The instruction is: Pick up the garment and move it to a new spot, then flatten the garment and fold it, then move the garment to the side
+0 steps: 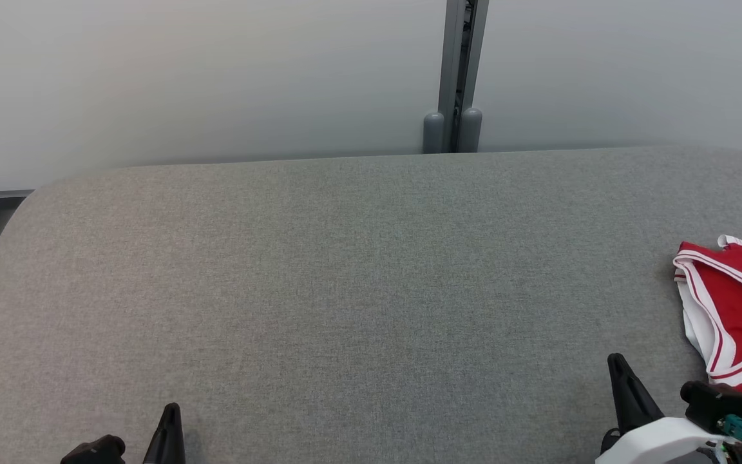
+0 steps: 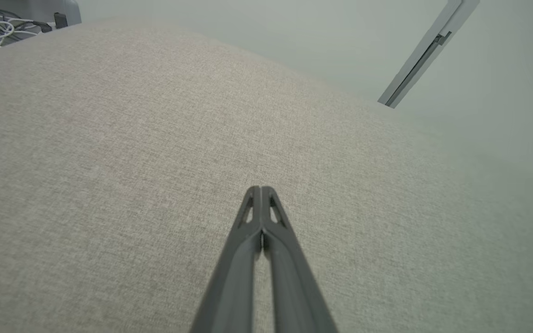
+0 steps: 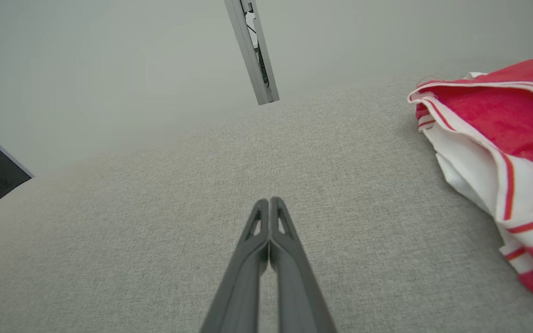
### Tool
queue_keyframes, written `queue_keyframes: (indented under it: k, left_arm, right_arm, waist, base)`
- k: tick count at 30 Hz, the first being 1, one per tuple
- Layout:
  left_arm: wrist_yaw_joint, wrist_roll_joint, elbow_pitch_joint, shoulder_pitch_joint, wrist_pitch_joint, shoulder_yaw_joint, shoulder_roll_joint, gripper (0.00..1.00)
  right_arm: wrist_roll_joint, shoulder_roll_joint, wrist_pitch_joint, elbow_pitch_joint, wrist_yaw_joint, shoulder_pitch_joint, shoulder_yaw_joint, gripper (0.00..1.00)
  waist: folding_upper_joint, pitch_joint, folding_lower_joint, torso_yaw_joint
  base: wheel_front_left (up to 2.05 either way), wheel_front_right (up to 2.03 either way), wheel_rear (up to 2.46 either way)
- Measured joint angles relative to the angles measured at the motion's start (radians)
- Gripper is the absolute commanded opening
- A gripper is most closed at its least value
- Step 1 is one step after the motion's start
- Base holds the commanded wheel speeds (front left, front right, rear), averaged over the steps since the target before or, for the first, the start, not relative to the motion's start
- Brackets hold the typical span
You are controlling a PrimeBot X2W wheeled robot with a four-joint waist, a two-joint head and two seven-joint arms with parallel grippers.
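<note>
Right gripper (image 3: 270, 200) closed tight, empty, near garment (image 1: 741, 303) on its left. Left gripper (image 2: 260, 188) also closed, empty, well left of garment.

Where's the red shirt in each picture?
Head view: red shirt at the right edge, lying on the gray table.
Right wrist view: right edge too, to the right of the shut right gripper.
Left wrist view: gray table, metal post at upper right.
Shared landmark: that metal post behind the table.
</note>
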Motion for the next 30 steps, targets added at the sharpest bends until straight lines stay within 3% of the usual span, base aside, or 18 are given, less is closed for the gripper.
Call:
queue_keyframes:
  k: [30]
  left_arm:
    - [-0.045,-0.459,-0.081,-0.053,0.116,0.042,0.006,0.0]
  right_arm:
    - [0.504,-0.004,0.121,-0.087,0.0,-0.006,-0.051,0.0]
  waist:
    - [0.0,0.001,0.0,-0.007]
  base:
    - [0.0,0.0,0.0]
